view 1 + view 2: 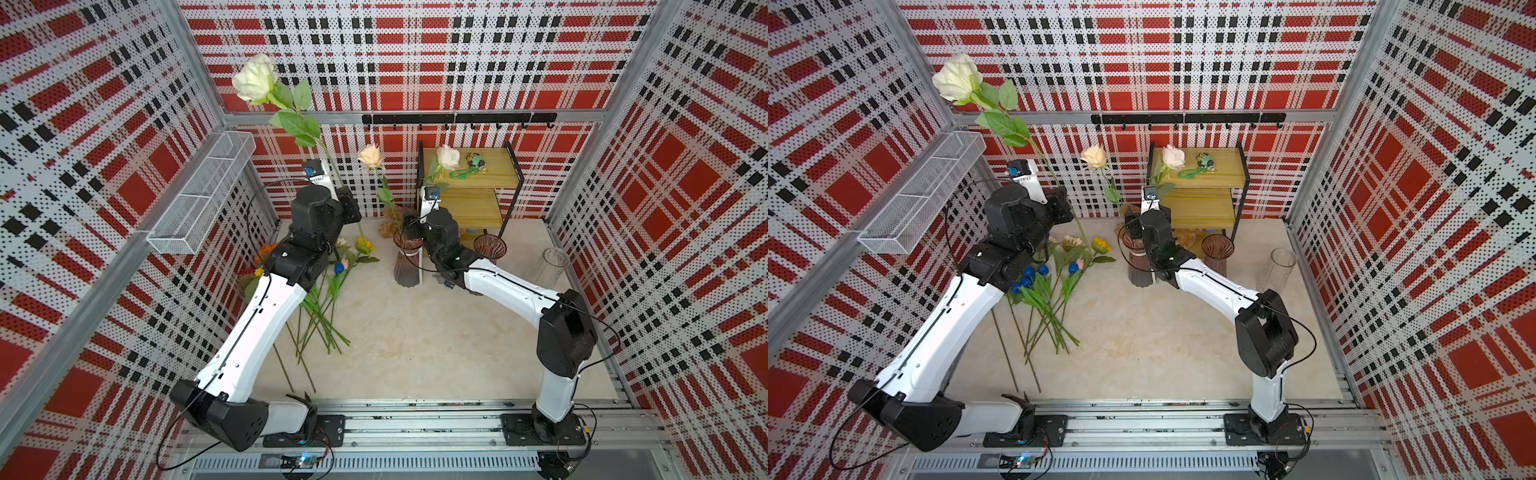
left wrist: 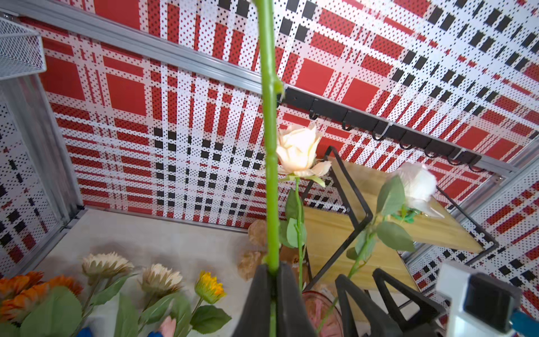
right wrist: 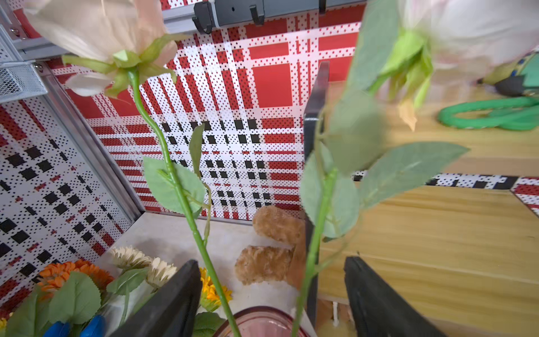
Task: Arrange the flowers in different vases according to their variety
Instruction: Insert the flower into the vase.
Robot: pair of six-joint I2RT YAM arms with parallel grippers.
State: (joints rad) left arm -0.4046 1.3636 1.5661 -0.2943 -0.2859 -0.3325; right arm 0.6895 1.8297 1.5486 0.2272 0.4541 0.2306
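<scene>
My left gripper (image 2: 274, 277) is shut on the green stem of a cream-white rose (image 1: 254, 79), held high and tilted toward the back left wall. My right gripper (image 3: 271, 261) stands open just above a smoky purple-pink vase (image 1: 407, 266). That vase holds a peach rose (image 1: 370, 156) and a white rose (image 1: 448, 157), and both stems rise between the right jaws without being pinched. A second smoky vase (image 1: 490, 247) and a clear cylinder vase (image 1: 550, 266) stand further right, with nothing in them. Tulips and sunflowers (image 1: 1054, 282) lie piled on the table under the left arm.
A three-tier wooden shelf (image 1: 469, 183) with a green cord on top stands at the back, close behind the vases. Brown plush toys (image 3: 268, 262) lie at its foot. A white wire basket (image 1: 203, 191) hangs on the left wall. A black hook rail (image 1: 457, 118) runs along the back wall.
</scene>
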